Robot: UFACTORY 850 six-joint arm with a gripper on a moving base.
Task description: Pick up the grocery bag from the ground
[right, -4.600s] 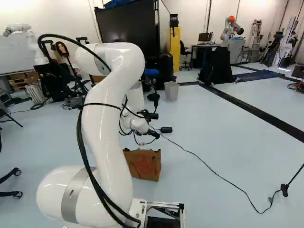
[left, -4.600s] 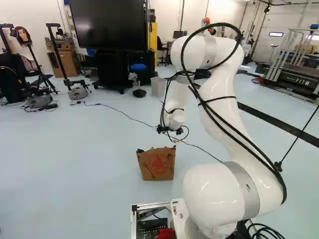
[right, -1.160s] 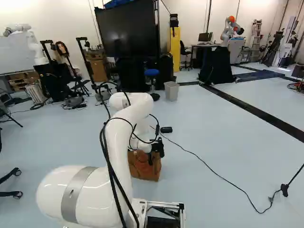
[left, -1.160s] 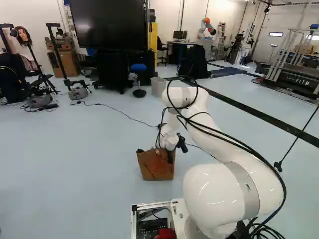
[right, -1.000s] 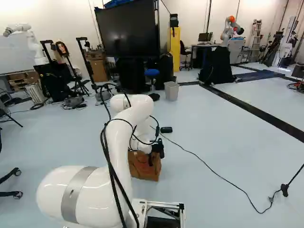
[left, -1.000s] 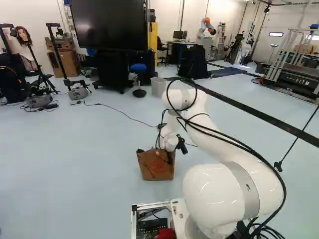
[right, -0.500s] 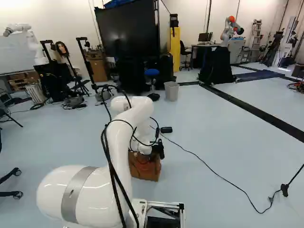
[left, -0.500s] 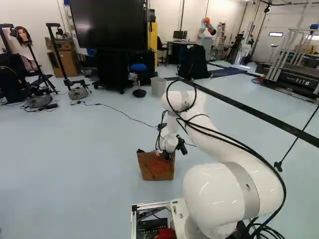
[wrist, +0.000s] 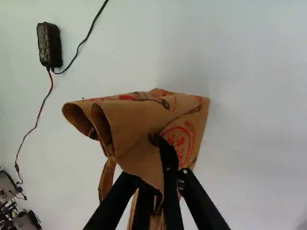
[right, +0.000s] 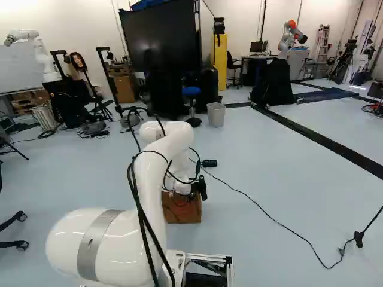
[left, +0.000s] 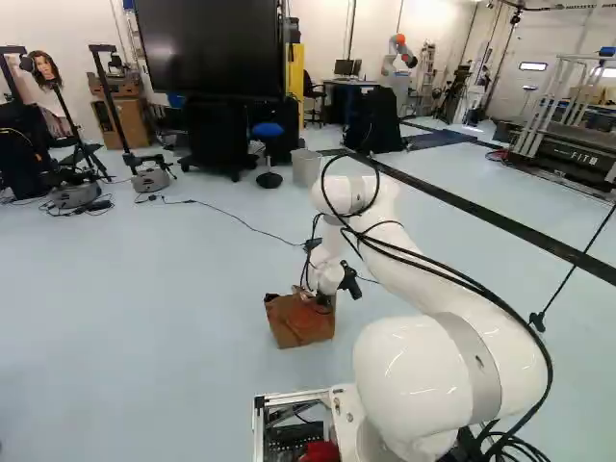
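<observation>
My white arm (left: 423, 269) rose from its lowest joint, beside the metal frame (left: 258, 423) of the base. Ahead, my fingers (left: 324, 301) were clenched on brown material near the mouth of the grocery bag (left: 301, 325), which leaned a little in the left base view. Its bottom still touched the floor (left: 144, 318). Beyond it lay a black box (right: 209, 163) on a cable, then a bin (right: 216, 115), a blue stool (right: 191, 91) and a large screen (right: 161, 36).

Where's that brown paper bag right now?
The brown paper bag is near the middle of the left base view, just below the white arm's wrist and left of its big lowest joint.
</observation>
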